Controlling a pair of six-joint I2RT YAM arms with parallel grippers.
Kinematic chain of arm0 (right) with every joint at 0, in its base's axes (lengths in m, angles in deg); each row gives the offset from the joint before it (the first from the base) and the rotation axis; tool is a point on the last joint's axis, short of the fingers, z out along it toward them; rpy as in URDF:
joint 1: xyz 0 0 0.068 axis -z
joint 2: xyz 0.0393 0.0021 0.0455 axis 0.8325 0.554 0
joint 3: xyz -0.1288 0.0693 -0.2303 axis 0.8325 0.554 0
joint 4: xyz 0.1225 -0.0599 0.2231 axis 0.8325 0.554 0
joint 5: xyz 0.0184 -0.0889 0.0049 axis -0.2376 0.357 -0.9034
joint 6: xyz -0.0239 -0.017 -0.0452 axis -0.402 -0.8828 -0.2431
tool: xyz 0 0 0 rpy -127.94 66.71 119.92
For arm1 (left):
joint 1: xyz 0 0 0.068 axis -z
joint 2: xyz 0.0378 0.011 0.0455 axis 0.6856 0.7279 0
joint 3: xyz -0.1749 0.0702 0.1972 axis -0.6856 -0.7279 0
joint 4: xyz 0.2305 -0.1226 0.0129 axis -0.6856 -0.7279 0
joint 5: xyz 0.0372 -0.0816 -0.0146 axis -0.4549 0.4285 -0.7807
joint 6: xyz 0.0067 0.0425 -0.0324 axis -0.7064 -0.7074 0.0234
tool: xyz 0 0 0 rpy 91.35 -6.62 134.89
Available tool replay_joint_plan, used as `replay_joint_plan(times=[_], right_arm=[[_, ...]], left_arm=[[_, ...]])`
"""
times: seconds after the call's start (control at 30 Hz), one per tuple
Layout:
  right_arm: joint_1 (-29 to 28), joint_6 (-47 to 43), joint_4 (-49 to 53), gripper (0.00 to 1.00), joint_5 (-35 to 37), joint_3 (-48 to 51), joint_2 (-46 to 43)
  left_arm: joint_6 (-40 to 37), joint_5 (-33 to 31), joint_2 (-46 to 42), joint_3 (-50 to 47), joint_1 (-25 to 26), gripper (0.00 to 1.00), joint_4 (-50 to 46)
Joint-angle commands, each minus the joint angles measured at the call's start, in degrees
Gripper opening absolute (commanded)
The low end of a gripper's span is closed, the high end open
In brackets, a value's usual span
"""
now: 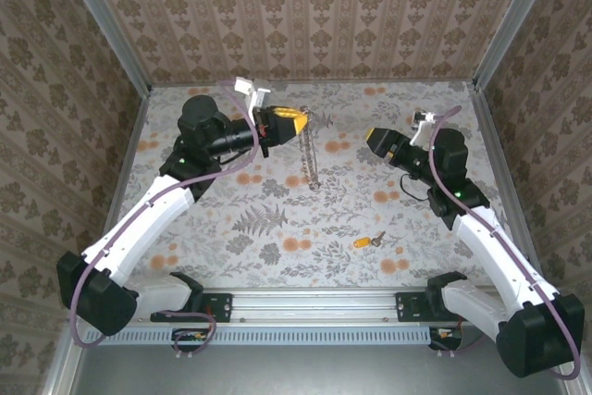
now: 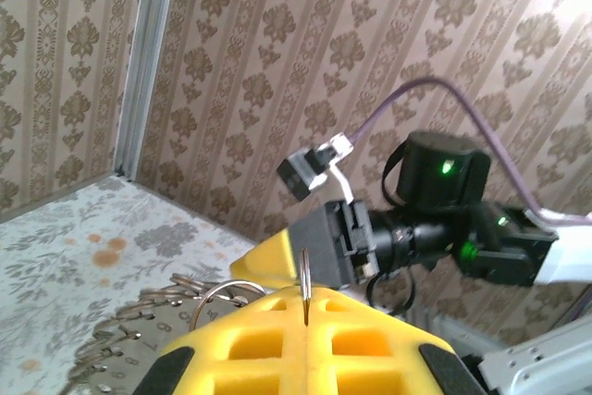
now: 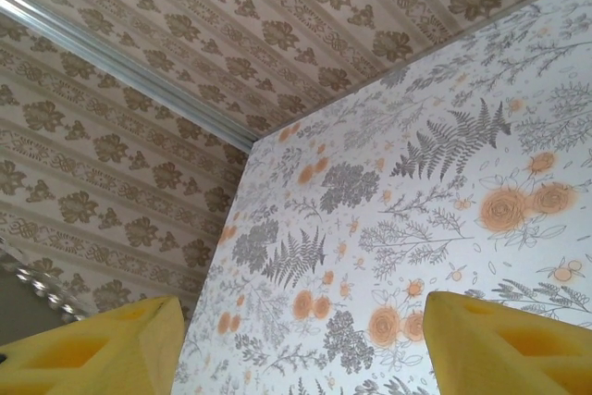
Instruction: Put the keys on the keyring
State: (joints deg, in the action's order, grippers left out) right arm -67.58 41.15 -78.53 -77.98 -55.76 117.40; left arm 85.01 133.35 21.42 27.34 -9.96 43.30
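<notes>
The left end effector is clenched on the keyring: in the left wrist view its yellow pads are pressed together, and a thin metal ring stands upright in the seam between them, just at the tips of the left end effector. The keyring's chain curls away below and to the left of those tips. From the top camera the chain runs as a thin line from the tip of the left end effector toward the near edge of the table; whether its far end rests on the table I cannot tell. The right end effector is released and grasps nothing, and it faces the left one across a gap. In its own wrist view the right end effector has its yellow pads set wide apart, with the flowered table showing between them. The key, with its orange-yellow head, lies flat on the table, well apart from both end effectors, on the near side of the right one and slightly toward its left
</notes>
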Motion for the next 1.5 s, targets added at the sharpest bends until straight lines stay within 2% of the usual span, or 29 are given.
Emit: replay_joint_plan(times=[0.0, 0.33, 0.53, 0.67, 0.87, 1.2, 1.37, 1.47], right_arm=[[0.3, 0.9, -3.5, 0.70, -2.4, 0.8, 0.3], [0.3, 0.6, -6.0, 0.70, -4.4, 2.0, 1.9], [0.3, 0.6, -7.9, 0.70, -6.2, 0.9, 2.8], [0.3, 0.2, -9.6, 0.70, -9.1, -1.5, 3.4], [0.3, 0.4, -15.2, 0.69, -16.8, -6.7, 5.4], [-0.8, 3.6, -30.7, 0.57, -29.0, -11.4, 9.8], [-4.1, 1.8, -30.1, 0.50, -31.9, -14.1, 11.3], [-6.0, -1.5, -26.5, 0.45, -33.4, -15.7, 11.2]], left_arm=[[9.3, 1.1, -2.3, -1.2, 0.0, 0.00, 8.4], [15.7, -1.1, -4.7, -3.5, 0.3, 0.00, 13.4], [14.3, -0.9, -4.5, -2.6, 0.4, 0.00, 11.8], [9.5, 0.1, -4.0, -1.5, 0.4, 0.00, 6.4], [-2.6, 3.4, -2.1, 3.4, 0.3, 0.00, -8.1], [-19.1, 10.6, 3.5, 13.6, -0.3, 0.00, -29.8], [-21.8, 14.6, 6.5, 16.5, -1.1, 0.00, -33.6], [-22.9, 15.8, 7.6, 17.3, -1.5, 0.00, -34.5]])
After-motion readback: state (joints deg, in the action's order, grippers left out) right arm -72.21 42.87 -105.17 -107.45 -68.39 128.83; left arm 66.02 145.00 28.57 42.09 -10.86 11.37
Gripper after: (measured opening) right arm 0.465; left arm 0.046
